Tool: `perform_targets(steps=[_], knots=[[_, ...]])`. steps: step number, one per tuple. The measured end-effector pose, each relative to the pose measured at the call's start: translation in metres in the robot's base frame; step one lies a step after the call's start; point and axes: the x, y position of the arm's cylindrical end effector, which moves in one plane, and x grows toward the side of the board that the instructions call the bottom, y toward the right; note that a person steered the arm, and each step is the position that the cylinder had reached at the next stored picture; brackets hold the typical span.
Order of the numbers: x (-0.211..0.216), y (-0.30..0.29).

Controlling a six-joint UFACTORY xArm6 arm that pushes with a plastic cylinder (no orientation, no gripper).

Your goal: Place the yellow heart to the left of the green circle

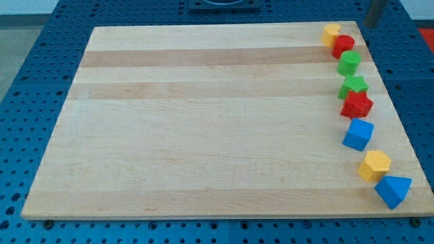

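A yellow block [331,32], which looks like the heart, sits at the board's top right corner. A red block [343,45] touches it on its lower right. The green circle [349,63] lies just below the red block. My tip [371,25] is at the view's top right, past the board's right edge. It is to the right of the yellow block and touches no block.
Below the green circle, a column runs down the wooden board's [203,122] right side: a green star [353,86], a red star [357,104], a blue cube [358,134], a second yellow block [374,165] and a blue triangle [393,190]. Blue pegboard surrounds the board.
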Motion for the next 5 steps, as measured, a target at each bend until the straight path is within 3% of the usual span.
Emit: perform_targets(steps=[5], knots=[[0.021, -0.083]])
